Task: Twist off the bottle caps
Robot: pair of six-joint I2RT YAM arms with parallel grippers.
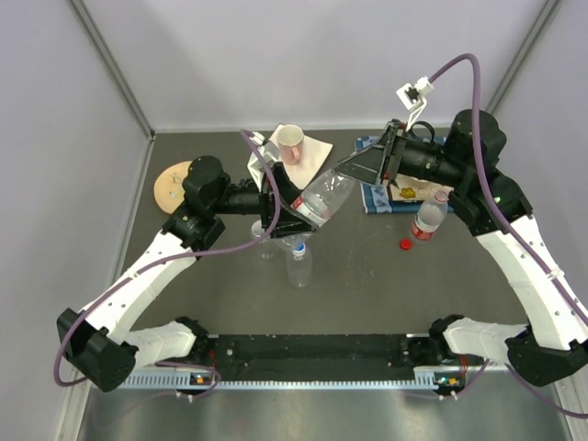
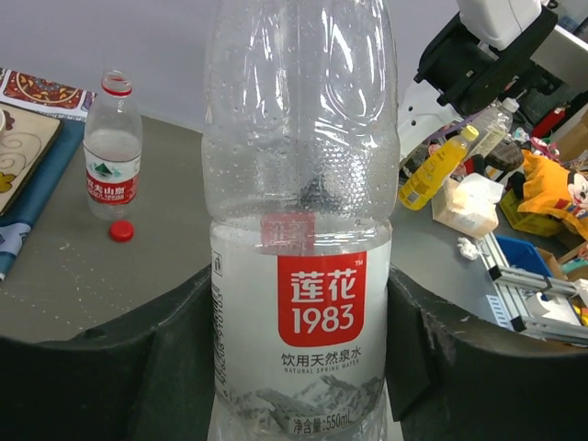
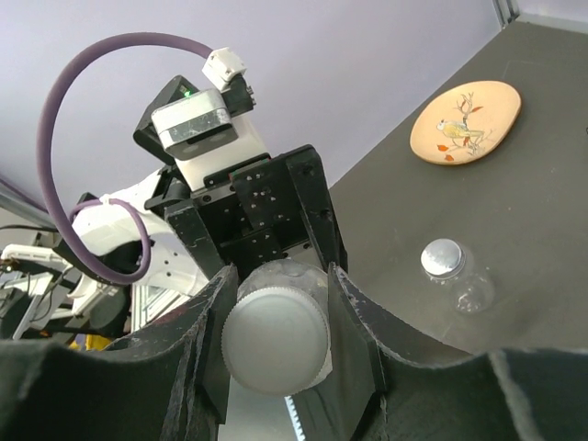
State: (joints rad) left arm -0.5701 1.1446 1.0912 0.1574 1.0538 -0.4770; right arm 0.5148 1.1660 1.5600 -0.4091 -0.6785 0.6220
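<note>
A clear bottle [image 1: 323, 195] with a red label hangs tilted above the table between both arms. My left gripper [image 1: 283, 208] is shut on its body, and its fingers [image 2: 165, 358] press both sides of the label [image 2: 320, 299]. My right gripper [image 3: 276, 326] is shut on this bottle's white cap [image 3: 276, 342], also at the bottle's upper end [image 1: 356, 171]. A second bottle [image 1: 428, 219] stands uncapped at the right with a red cap [image 1: 405, 243] lying beside it. A blue-capped bottle [image 1: 299, 262] stands in the middle. The squat bottle [image 3: 455, 276] carries a greyish cap [image 3: 443, 257].
A pink-lined mug [image 1: 291, 141] sits on a white napkin at the back. A round wooden plate [image 1: 171, 182] lies at the left. A patterned mat [image 1: 381, 196] lies under the right arm. Purple cables loop above both arms.
</note>
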